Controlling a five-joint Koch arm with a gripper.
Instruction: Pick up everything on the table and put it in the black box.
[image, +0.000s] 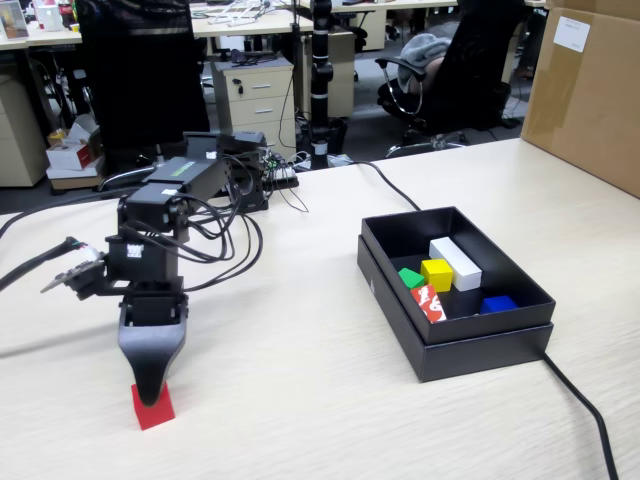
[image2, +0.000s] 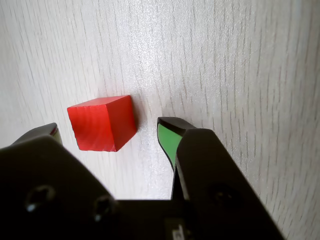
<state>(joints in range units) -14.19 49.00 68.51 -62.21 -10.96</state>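
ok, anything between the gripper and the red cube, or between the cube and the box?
Nothing visible. The open gripper already straddles the red cube; bare table lies between it and the black box.

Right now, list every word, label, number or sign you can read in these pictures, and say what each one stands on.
No text can be read.
White print on the red printed block in the shallow matte black cardboard box: too blurred.
White label on the big brown cardboard carton: too small.
Pale sticker on the black robot arm: blurred.
Small plain red cube between the open jaws: no marking.
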